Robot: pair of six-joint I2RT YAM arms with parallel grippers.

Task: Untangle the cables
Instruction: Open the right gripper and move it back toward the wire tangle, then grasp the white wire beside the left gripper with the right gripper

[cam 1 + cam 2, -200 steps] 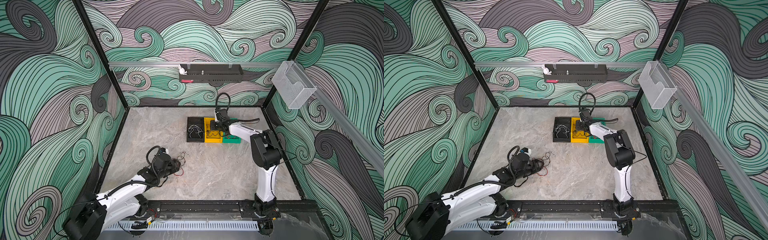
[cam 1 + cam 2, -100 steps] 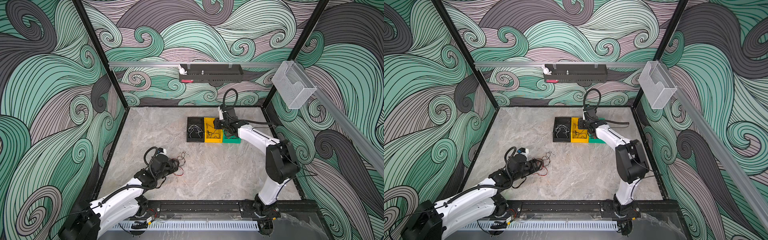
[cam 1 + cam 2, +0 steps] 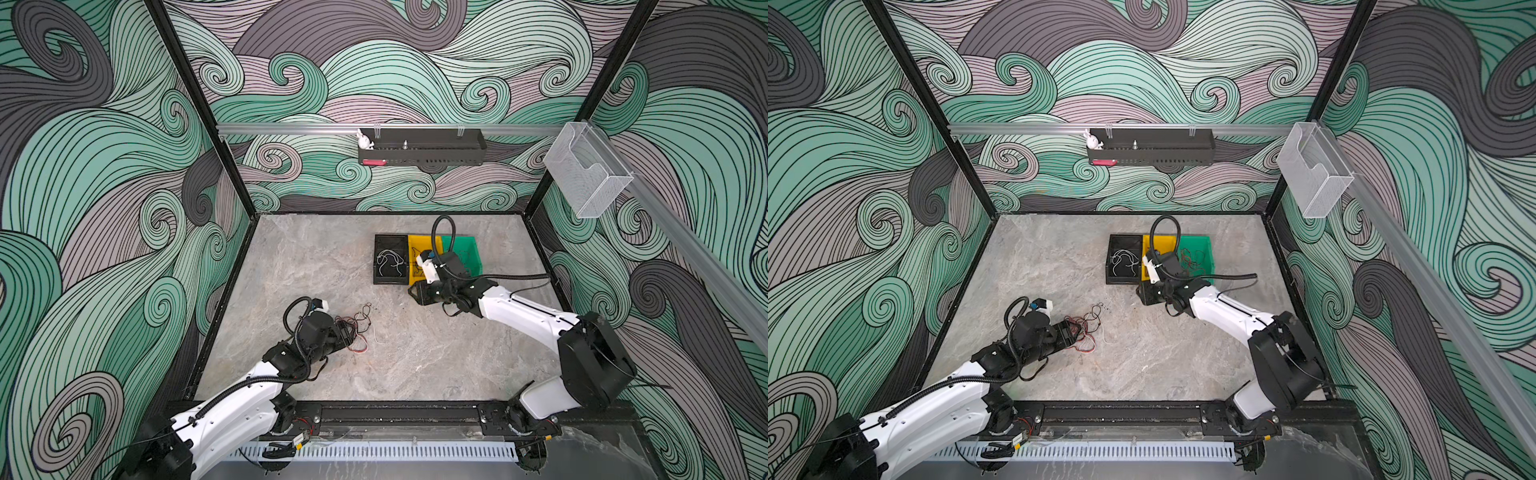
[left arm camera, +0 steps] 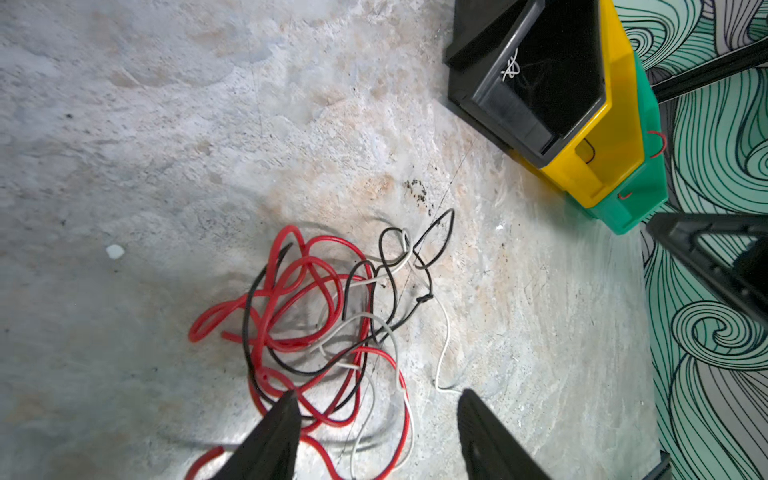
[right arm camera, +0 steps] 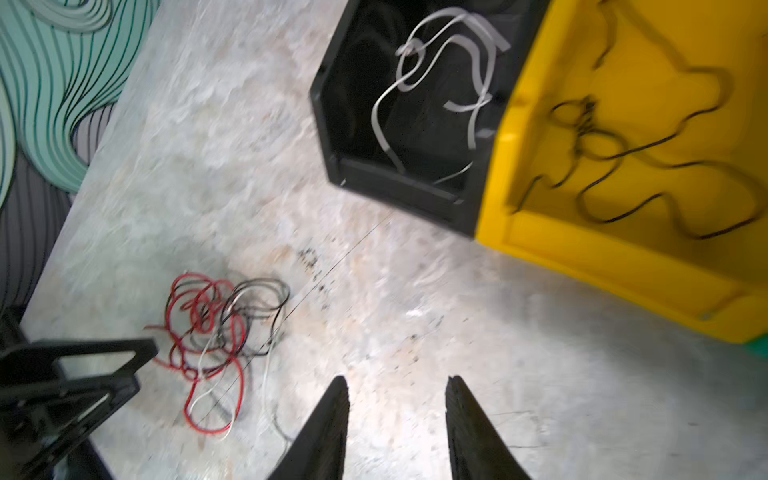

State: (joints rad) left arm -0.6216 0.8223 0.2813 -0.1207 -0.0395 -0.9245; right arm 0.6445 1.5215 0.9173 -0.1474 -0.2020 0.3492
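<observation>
Seen from my remote desk, both top views: the cables [image 3: 360,332] lie as a red, black and white knot on the table [image 3: 415,353], left of middle, toward the front. The left gripper [image 3: 352,331] sits low at the knot's edge. The right gripper [image 3: 412,293] hangs over bare table just in front of the yellow bin [image 3: 417,242], well apart from the knot. The black bin [image 3: 390,238], yellow bin and green bin [image 3: 467,245] stand side by side toward the back. Red wires [image 3: 1192,257] lie in the green one.

Left wrist view: the left gripper [image 4: 379,394] stands wide and clamps nothing. One finger [image 4: 286,415] lies over the knot's red loops, the other over bare table, with red and white strands running between them.

Right wrist view, blurred: the right gripper [image 5: 397,380] stands apart at a narrower gap, with only bare table between its tips. White wires [image 5: 436,62] lie in the black bin and black wires [image 5: 623,153] in the yellow one. The knot lies off to one side, with the left gripper's black fingers just beside it.
</observation>
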